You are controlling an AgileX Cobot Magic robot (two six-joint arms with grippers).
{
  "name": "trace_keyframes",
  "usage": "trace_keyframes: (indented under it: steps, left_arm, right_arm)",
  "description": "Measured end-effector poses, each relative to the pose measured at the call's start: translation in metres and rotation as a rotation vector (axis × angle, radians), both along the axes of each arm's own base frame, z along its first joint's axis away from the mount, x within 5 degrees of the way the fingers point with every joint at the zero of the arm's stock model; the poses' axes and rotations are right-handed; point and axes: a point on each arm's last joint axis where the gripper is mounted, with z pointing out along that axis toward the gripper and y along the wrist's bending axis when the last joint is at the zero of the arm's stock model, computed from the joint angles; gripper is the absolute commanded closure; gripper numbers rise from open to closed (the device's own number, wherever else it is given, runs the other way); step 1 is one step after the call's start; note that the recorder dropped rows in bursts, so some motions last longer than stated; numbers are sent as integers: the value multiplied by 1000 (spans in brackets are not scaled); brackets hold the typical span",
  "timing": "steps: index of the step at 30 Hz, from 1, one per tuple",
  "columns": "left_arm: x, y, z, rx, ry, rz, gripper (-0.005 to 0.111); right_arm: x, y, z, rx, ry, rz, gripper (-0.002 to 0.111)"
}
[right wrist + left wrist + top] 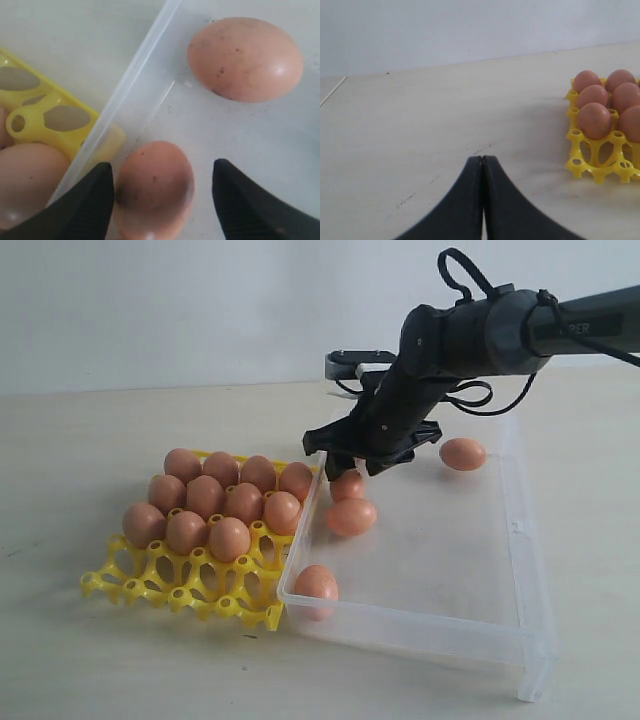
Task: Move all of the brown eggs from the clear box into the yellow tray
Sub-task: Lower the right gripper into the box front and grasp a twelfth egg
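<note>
The clear box (520,540) holds several loose brown eggs. One egg (347,485) lies by the box wall nearest the yellow tray (150,585). My right gripper (357,466) hangs open over that egg. In the right wrist view the same egg (155,190) sits between the open gripper (162,167) fingers, close to one finger and with a gap to the other. Another egg (245,59) lies just beyond it. The tray carries several eggs (205,496) in its far rows. My left gripper (482,159) is shut and empty over bare table.
The tray's near row of cups (200,590) stands open. More eggs lie at the box's near corner (316,585) and by its far wall (462,453). The box wall (130,90) runs between the gripped-around egg and the tray (45,117).
</note>
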Motion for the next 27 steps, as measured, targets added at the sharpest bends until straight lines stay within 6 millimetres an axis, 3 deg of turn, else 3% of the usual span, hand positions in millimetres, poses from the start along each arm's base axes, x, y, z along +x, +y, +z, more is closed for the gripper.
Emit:
trace_keyframes:
  steps: [5, 27]
  left_arm:
    - [0, 0, 0, 0, 0, 0, 107]
    - [0, 0, 0, 0, 0, 0, 107]
  right_arm:
    - [0, 0, -13, -11, 25, 0, 50]
    - [13, -5, -13, -5, -84, -14, 50]
